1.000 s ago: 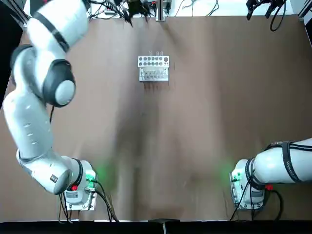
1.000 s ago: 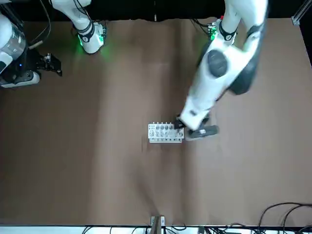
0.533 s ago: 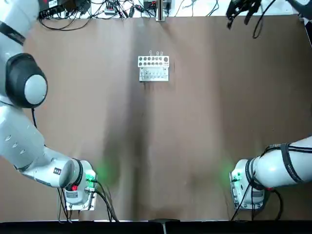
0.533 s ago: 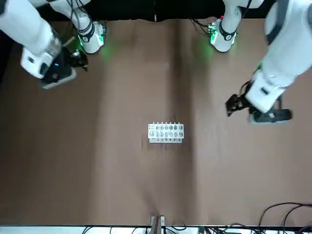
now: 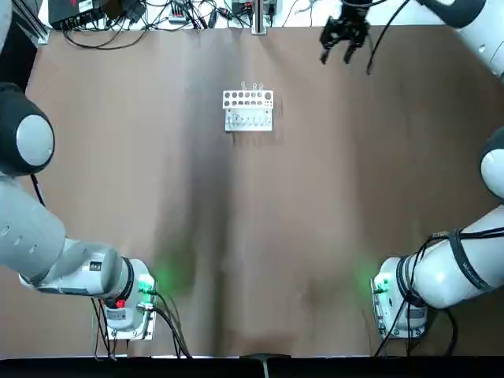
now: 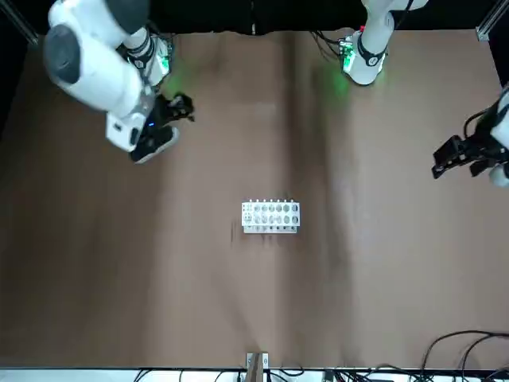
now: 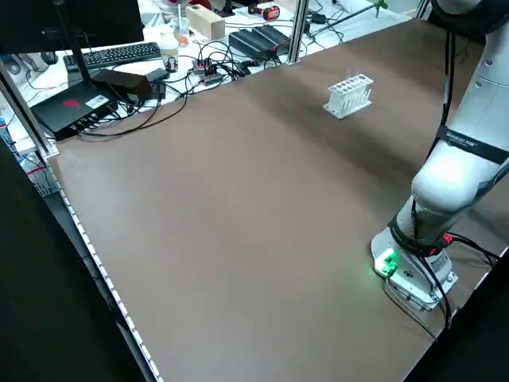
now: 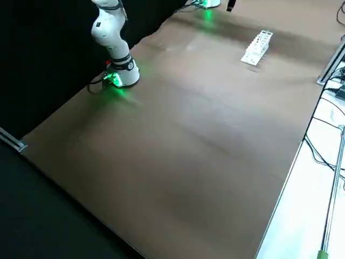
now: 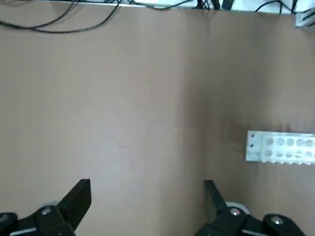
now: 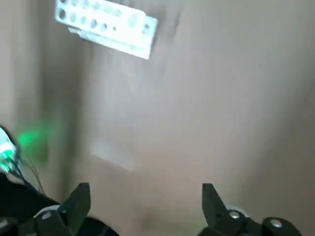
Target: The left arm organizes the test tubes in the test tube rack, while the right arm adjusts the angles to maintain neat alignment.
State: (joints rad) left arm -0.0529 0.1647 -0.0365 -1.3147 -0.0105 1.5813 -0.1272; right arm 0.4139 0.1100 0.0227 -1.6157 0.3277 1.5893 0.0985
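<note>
Test tube rack (image 5: 247, 109) (no legible label)

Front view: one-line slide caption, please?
Both arms raised clear of the test tube rack at table centre, left pincer and right pincer open and empty.

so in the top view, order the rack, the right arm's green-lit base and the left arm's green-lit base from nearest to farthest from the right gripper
Measured from the right gripper, open at the table's far edge:
1. Rack: on the table toward the left arm's side of the gripper, clearly nearest.
2. Right arm's base: near edge, on the gripper's own side.
3. Left arm's base: near edge, opposite corner, farthest.
</note>
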